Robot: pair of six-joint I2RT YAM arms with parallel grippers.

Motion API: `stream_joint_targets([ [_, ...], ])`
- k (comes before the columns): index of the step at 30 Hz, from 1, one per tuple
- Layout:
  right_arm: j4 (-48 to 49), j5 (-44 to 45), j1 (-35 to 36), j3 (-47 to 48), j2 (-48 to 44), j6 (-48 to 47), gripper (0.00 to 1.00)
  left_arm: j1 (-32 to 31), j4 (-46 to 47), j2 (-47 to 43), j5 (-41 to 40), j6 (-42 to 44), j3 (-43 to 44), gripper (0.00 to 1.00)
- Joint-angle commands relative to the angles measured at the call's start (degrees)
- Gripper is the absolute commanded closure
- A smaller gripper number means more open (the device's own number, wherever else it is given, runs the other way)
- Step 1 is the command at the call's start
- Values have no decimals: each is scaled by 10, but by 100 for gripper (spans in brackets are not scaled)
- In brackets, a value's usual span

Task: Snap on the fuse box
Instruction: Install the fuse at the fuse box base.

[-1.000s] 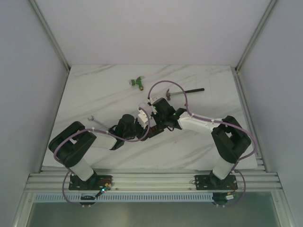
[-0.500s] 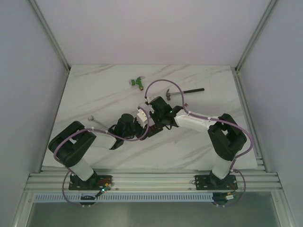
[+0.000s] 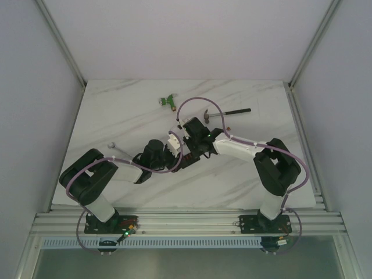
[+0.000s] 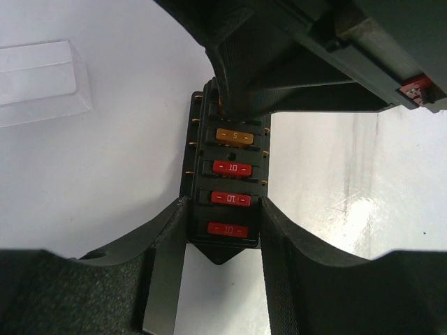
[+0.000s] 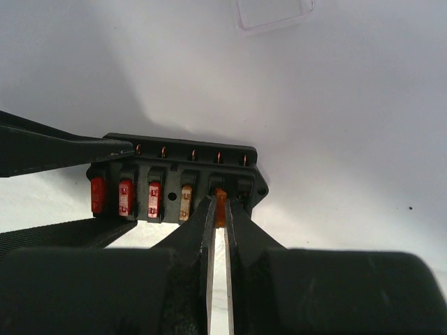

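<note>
Left fingers [image 4: 164, 276] clamp the fuse box [image 4: 227, 183]; right fingers [image 5: 192, 241] pinch a fuse [image 5: 221, 204], lid [image 5: 274, 14] nearby.

**Camera Placement**

The top camera sits fixed above and behind both arm bases [image 3: 102, 221], looking down and forward over the whole table [image 3: 116, 116]. Each wrist camera looks from very close range at the fuse box [image 4: 227, 183]: the left along its length, the right square onto its long side. Both wrist views share it.
</note>
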Motion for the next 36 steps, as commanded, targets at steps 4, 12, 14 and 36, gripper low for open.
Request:
stream_joint_targets([
  [4,-150,-14,10,-29,115,-29,100,8,-31,11,13,2,-12,58],
  [12,-162,-8,32,3,120,-12,100,8,-26,15,18,-2,-10,58],
  [14,-165,-9,36,12,118,-11,100,8,-25,16,19,-3,-10,58],
  [36,-182,-37,29,10,228,-4,100,8,-28,10,13,-2,-13,59],
])
